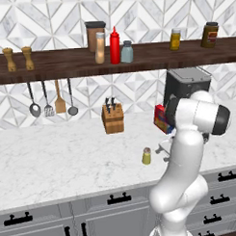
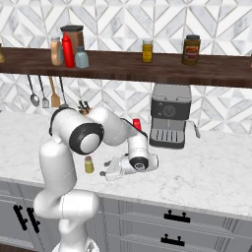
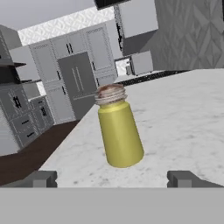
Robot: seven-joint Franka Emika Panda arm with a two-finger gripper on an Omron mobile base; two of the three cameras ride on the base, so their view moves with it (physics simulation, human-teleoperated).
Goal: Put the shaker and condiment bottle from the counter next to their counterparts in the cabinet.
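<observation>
The shaker (image 1: 146,156) (image 2: 89,164), a small olive-yellow jar with a grey cap, stands upright on the white marble counter (image 1: 54,156) near its front edge. My gripper (image 2: 105,173) (image 1: 162,152) lies low over the counter just right of it, pointing at it, open and empty. In the hand view the shaker (image 3: 119,131) sits centred a little ahead of the two spread fingertips (image 3: 41,178), untouched. The tan-orange condiment bottle (image 1: 99,48) (image 2: 56,50) stands on the dark wooden cabinet shelf (image 1: 60,64), right beside the red squeeze bottle (image 1: 114,45) and the pale blue-grey shaker (image 1: 127,52).
A knife block (image 1: 112,118) stands at the back of the counter, with a coffee machine (image 2: 170,121) and a red box (image 1: 161,119) further right. Utensils (image 1: 51,98) hang under the shelf. A brown canister (image 1: 94,34), amber jars (image 1: 209,35) and two wooden mills (image 1: 17,59) share the shelf.
</observation>
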